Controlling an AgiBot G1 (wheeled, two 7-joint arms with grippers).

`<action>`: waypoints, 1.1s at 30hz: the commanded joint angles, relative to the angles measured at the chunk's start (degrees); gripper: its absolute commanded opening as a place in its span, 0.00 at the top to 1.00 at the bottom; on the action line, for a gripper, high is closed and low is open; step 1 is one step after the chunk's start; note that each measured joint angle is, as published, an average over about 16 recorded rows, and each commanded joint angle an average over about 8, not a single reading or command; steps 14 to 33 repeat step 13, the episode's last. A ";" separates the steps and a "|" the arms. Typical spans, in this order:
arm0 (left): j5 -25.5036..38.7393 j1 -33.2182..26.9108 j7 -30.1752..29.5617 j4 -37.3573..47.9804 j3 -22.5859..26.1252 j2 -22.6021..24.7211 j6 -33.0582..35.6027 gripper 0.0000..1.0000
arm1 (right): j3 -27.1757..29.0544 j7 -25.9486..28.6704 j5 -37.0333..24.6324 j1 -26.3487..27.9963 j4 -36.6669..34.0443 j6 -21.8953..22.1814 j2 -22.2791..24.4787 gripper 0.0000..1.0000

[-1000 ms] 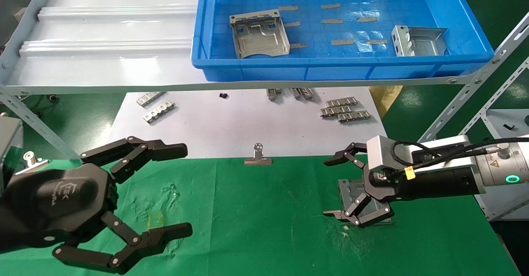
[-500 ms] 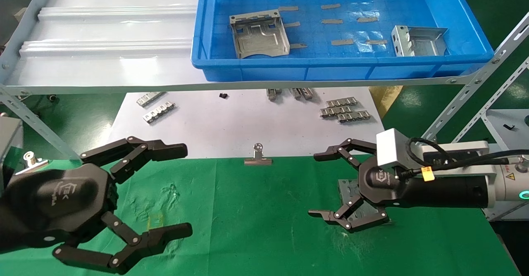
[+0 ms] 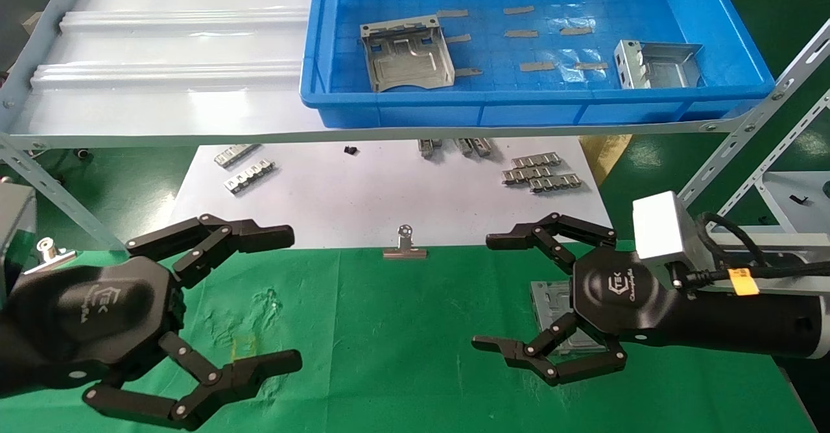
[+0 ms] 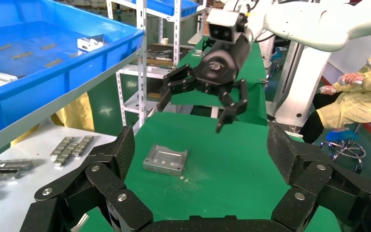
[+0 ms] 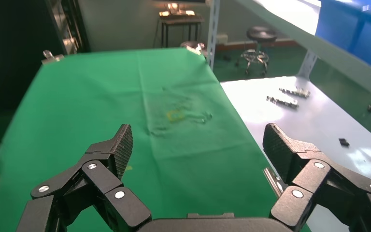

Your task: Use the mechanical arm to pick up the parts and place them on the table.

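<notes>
Three parts: two in the blue bin (image 3: pixel 746 93) up top, one part (image 3: pixel 551 300) lower right under the right gripper (image 3: pixel 493 293), fingers spread, empty; left gripper (image 3: pixel 285 297) splayed lower left.

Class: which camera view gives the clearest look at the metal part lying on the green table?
The left wrist view: the part lies whole and unobstructed on the table. In the head view the right hand covers much of it. The right wrist view misses it.

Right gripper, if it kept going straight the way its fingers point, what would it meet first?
Probably nothing nearby: the right gripper, open, points across the green table toward the left gripper. The part lies below it; depth is unclear.
</notes>
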 commanded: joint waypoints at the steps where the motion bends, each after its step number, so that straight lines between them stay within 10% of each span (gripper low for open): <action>1: 0.00 0.00 0.00 0.00 0.00 0.00 0.00 0.00 | 1.00 1.05 1.37 -1.29 1.68 0.18 0.62 0.00; 33: 0.00 0.00 0.00 0.00 0.00 0.00 0.00 0.00 | 6.24 6.56 8.54 -8.03 10.48 1.12 3.88 0.00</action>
